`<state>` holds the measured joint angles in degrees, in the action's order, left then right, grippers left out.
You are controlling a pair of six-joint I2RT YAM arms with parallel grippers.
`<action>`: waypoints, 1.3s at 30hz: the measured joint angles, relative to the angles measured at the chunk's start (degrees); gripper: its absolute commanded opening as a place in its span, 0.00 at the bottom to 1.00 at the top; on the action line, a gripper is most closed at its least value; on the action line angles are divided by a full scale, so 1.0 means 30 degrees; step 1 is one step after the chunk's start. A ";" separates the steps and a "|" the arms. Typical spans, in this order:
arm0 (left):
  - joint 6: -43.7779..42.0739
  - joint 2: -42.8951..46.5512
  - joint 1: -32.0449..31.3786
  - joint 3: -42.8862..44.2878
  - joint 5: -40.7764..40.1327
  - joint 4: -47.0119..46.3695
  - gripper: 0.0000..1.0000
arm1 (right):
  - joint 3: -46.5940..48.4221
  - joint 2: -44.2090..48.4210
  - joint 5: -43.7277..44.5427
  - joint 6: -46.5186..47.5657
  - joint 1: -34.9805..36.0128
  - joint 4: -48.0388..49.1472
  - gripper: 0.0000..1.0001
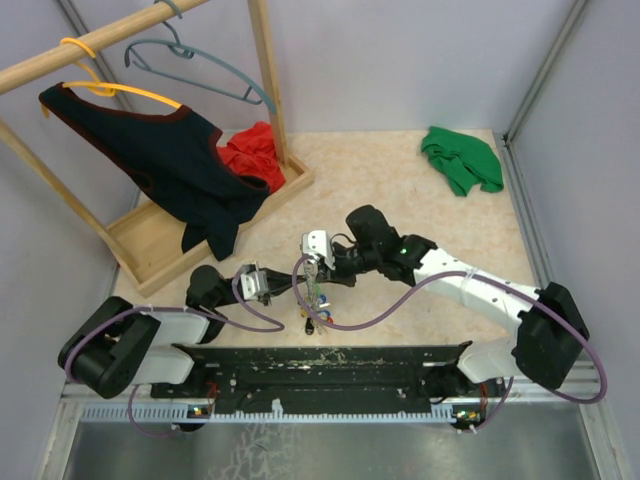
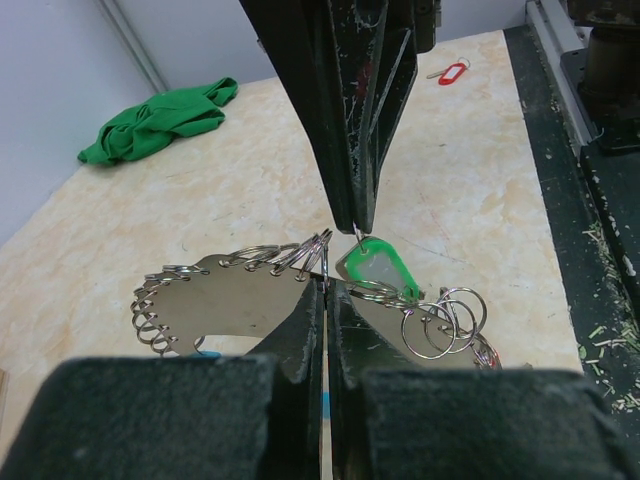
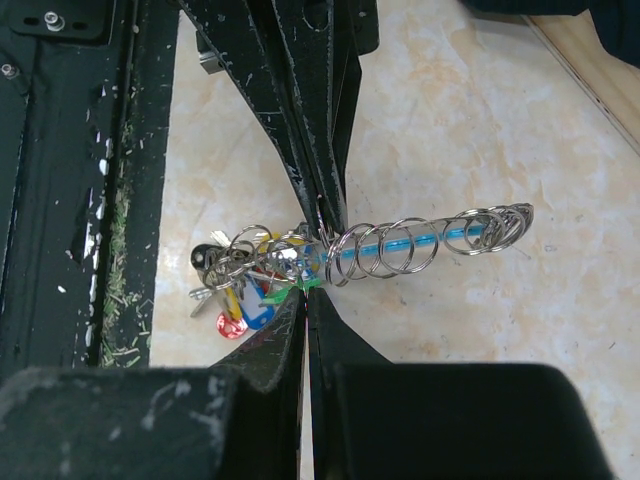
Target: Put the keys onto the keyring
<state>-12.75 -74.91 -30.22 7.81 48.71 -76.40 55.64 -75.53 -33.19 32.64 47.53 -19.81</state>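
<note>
Metal loops and plastic tags make this a light, loose, rattling load. We see the keyring (image 3: 400, 245) hanging between the two arms above the worktop (image 2: 200, 180), its tag cluster (image 3: 245, 305) dangling. The left fingers (image 2: 300, 330) are pressed fully together on the coil; the right fingers (image 3: 275, 345) are likewise closed, seemingly pinching the green key (image 2: 375, 270) by its small wire ring. We judge that wire thin and slippery, the plastic head the stiffer hold. The red key (image 2: 452, 72) lies well apart on the worktop.
</note>
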 measured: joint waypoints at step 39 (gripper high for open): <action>-0.0780 -0.0211 0.0000 0.0350 0.1632 0.1064 0.00 | -0.0408 0.0306 0.2463 0.0918 0.1122 0.0568 0.00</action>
<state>-15.09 -75.55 -30.22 8.86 53.60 -73.21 54.41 -74.61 -25.80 35.40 50.89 -18.11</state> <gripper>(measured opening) 0.006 0.007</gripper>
